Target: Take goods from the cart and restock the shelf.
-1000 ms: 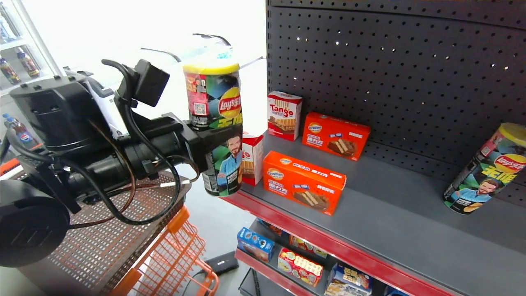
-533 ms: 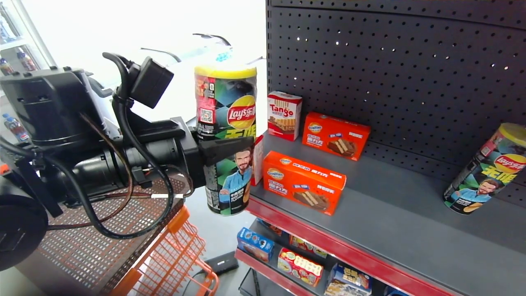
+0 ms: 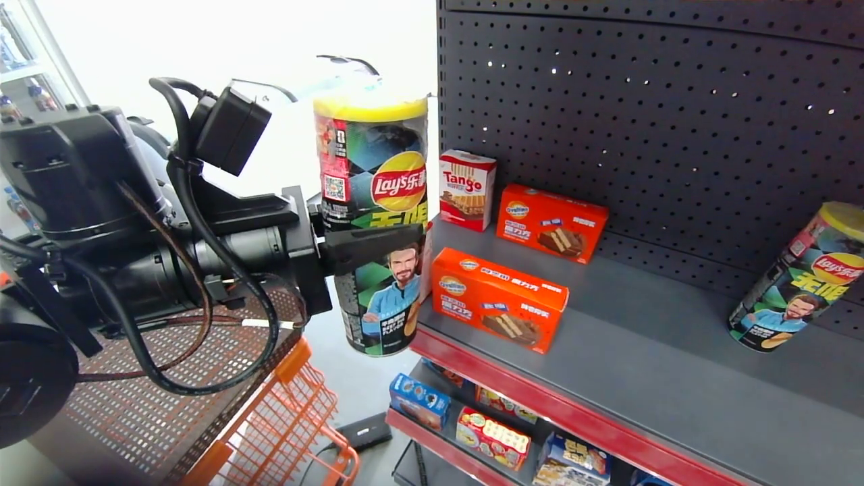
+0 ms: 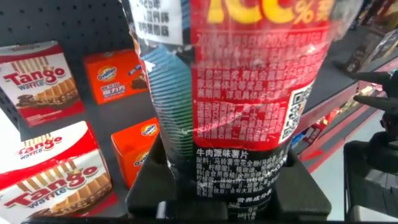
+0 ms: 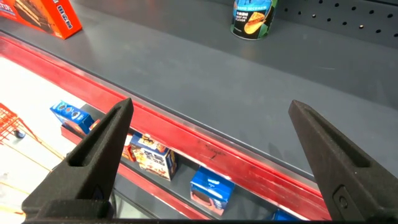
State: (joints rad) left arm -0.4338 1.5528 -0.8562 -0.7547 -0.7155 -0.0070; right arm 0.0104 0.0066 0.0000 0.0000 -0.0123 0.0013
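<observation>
Left gripper (image 3: 375, 244) clamps the chip can (image 3: 370, 169) upright in the head view, beside the front-left edge of the shelf (image 3: 641, 378), not yet placed; a second can (image 3: 796, 280) stands farther right on the shelf. Left wrist view: chip can (image 4: 249, 93) faces wafer boxes (image 4: 43, 81). Right wrist view: right gripper (image 5: 211, 109) spread, empty, over the shelf (image 5: 249, 81).

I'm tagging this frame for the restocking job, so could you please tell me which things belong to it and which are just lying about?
In the job: chip can clamped in the left end effector; grey shelf; orange cart.

Lying about: front orange box; rear orange box; wafer box; standing second can; lower-shelf goods; open right end effector.
</observation>
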